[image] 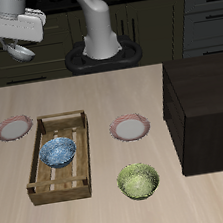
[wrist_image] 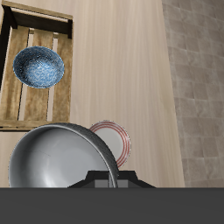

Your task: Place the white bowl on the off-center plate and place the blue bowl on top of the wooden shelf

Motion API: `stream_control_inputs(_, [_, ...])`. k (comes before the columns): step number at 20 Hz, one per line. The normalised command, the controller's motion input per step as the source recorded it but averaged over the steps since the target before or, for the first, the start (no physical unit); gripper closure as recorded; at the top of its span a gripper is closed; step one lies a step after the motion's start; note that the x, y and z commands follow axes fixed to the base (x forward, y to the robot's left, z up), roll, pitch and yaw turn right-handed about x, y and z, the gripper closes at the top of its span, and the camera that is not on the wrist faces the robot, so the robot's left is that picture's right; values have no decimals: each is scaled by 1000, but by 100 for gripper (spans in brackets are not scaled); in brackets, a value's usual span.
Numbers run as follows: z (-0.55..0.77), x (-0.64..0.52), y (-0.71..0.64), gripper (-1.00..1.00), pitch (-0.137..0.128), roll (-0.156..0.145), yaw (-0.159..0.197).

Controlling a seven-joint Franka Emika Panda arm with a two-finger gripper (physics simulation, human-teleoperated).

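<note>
White bowl (wrist_image: pixel 61 157) apparently gripped by end effector (image: pixel 20 51) | hides half off-center plate (wrist_image: pixel 122 140)

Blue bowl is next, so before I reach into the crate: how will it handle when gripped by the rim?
The blue bowl looks rigid, so a rim pinch should not deform it. Its glossy curved wall may let it slip or tilt. It sits inside the slatted crate, so it could catch a wall when lifted.

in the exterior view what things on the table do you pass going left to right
plate near the table's edge → wooden crate with the blue bowl inside → central plate and yellow-green bowl, at about the same point → wooden shelf
</note>
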Motion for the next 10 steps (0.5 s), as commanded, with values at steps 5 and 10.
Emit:
stream_control_inputs(5, [-163, -25, -115, 100, -15, 8, 16])
stream_control_inputs(10, [-64, -58, -245, 100, -28, 41, -52])
